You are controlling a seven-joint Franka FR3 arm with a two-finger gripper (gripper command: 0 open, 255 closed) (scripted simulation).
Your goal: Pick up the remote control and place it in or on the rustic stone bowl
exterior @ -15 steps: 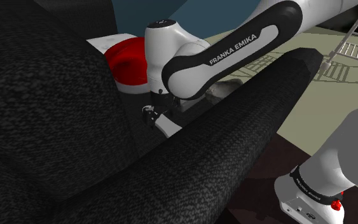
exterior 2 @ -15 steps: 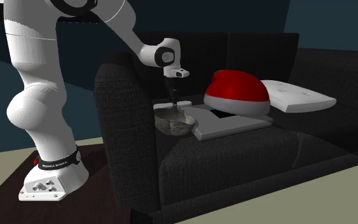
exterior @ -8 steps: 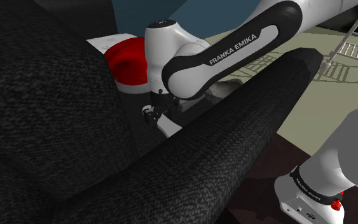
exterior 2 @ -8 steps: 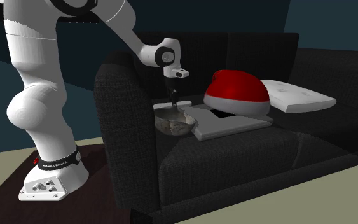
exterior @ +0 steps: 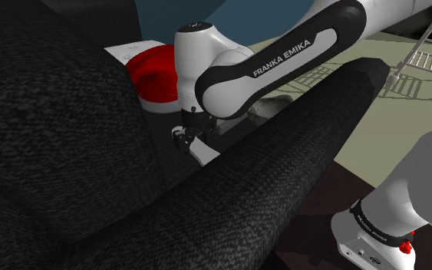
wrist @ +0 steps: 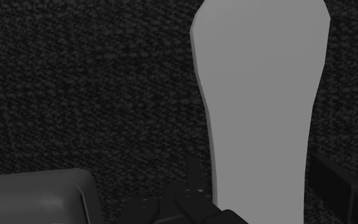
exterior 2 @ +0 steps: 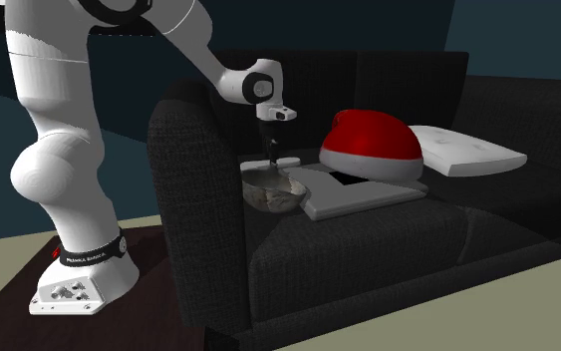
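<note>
dark woven sofa [exterior: 68,161] surrounds the scene in the shoulder view, with the black two-finger gripper [exterior: 184,137] low behind the armrest. in the second exterior view it hangs just above the rough grey stone bowl [exterior 2: 273,195] on the seat, a white flat board [exterior 2: 363,196] touching the bowl. in the wrist view the fingers clasp a plain grey, long flat remote control [wrist: 260,95] by its sides, over the sofa fabric.

Dark fabric sofa [exterior 2: 368,239], pale floor [exterior: 406,115]
</note>
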